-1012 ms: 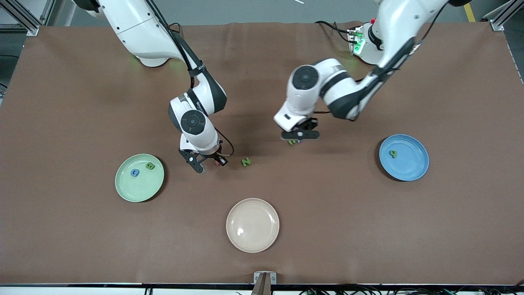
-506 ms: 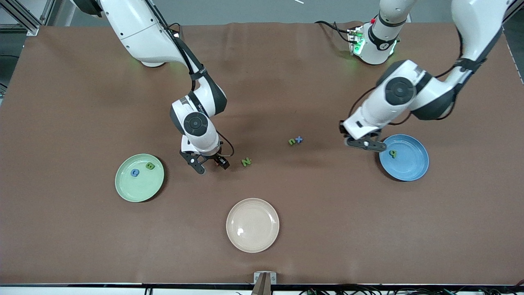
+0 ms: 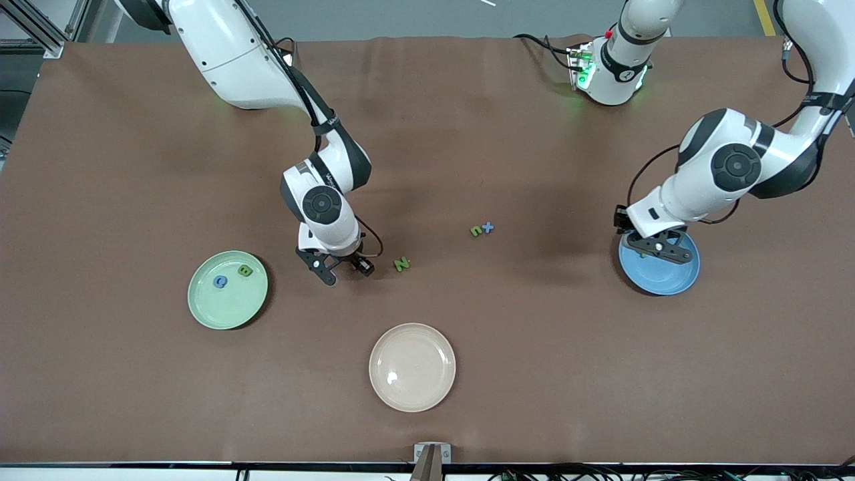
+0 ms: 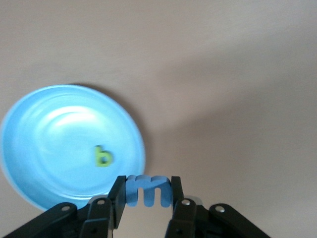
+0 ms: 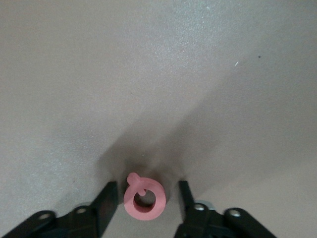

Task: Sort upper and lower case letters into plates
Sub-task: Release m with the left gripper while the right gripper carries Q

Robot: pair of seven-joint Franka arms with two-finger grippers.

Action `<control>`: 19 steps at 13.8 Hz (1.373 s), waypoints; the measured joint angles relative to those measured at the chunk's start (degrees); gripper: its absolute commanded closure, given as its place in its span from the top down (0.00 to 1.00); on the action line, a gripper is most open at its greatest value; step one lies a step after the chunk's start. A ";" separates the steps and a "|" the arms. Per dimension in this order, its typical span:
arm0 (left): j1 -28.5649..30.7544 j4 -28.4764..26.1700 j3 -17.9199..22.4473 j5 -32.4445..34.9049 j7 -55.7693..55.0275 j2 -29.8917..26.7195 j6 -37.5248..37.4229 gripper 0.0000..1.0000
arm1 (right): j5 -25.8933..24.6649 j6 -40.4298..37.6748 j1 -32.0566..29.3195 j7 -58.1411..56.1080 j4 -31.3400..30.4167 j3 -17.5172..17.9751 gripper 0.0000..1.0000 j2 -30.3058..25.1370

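Observation:
My left gripper point(image 3: 658, 248) hangs over the sky blue plate point(image 3: 670, 279), shut on a blue letter m point(image 4: 147, 184) that spans its jaws; the left wrist view shows it at the plate's point(image 4: 49, 139) edge, beside a green letter point(image 4: 103, 155) lying in the plate. My right gripper point(image 3: 339, 266) is low over the table between the mint green plate point(image 3: 228, 304) and a green N point(image 3: 401, 264), open around a pink letter Q point(image 5: 160, 201) with a gap on each side. The mint plate holds a blue C point(image 3: 220, 281) and a green B point(image 3: 245, 270).
A green n point(image 3: 475, 231) and a blue t point(image 3: 488, 228) lie side by side mid-table. A cream-beige plate point(image 3: 412, 367) sits nearest the front camera, with bare brown cloth around it.
The left arm has swung from the mid-table letters to the blue plate, carrying the blue m. The right gripper has barely moved.

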 measured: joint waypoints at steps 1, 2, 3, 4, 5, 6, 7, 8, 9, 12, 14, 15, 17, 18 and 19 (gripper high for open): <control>1.19 -0.18 0.21 1.22 1.28 0.21 0.00 0.20 | 0.00 -0.06 -0.03 0.00 0.03 0.00 0.00 -0.15; 2.04 -0.31 0.61 2.39 2.49 0.43 0.03 0.20 | 0.00 -0.22 -0.04 0.00 0.06 0.00 0.00 -0.22; 2.36 -0.41 1.52 3.83 3.48 0.66 0.12 0.20 | 0.00 -0.25 -0.08 0.00 0.06 0.01 0.00 -0.23; 2.37 -0.54 2.80 5.56 4.32 1.06 0.40 0.20 | 0.00 -0.55 -0.16 0.00 0.10 0.01 0.00 -0.27; 2.37 -0.68 4.26 7.12 5.19 1.76 1.03 0.20 | -0.03 -1.65 -0.42 -0.10 0.27 -0.05 0.00 -0.39; 2.37 -0.79 5.80 8.19 6.13 2.53 2.10 0.20 | -0.10 -3.09 -1.08 -1.09 0.57 -0.18 0.00 -0.81; 2.38 -0.88 7.41 9.43 7.00 3.37 3.60 0.20 | -0.12 -4.57 -2.46 -3.78 0.77 -0.32 0.00 -1.72; 2.38 -0.95 9.02 11.44 7.57 4.40 5.08 0.20 | -0.12 -5.95 -4.62 -7.57 0.88 -0.46 0.00 -3.05; 2.37 -0.97 10.35 13.99 7.70 5.65 6.16 0.20 | -0.13 -7.32 -7.13 -11.87 0.92 -0.53 0.00 -4.41; 2.28 -0.95 12.34 19.02 6.20 10.38 7.67 0.20 | -0.12 -9.37 -15.39 -26.25 0.92 -0.61 0.00 -6.82; 0.71 -0.91 12.94 19.73 3.51 11.99 7.76 0.21 | -0.11 -9.28 -19.76 -33.53 0.91 -0.58 0.00 -6.88; -0.48 -0.89 13.48 19.88 2.64 12.12 7.76 0.21 | -0.11 -9.16 -21.22 -36.08 0.91 -0.58 0.00 -6.87; -2.40 -0.71 14.58 20.11 1.68 12.11 7.76 0.22 | -0.11 -7.91 -23.12 -39.50 0.84 -0.53 0.00 -6.64; -2.77 -0.61 15.06 20.32 1.63 12.11 7.78 0.25 | -0.11 -6.91 -23.70 -40.45 0.68 -0.52 0.01 -6.14; -2.83 -0.51 15.49 20.64 1.63 12.11 7.90 0.28 | -0.11 -5.78 -24.06 -40.85 0.46 -0.52 0.01 -5.32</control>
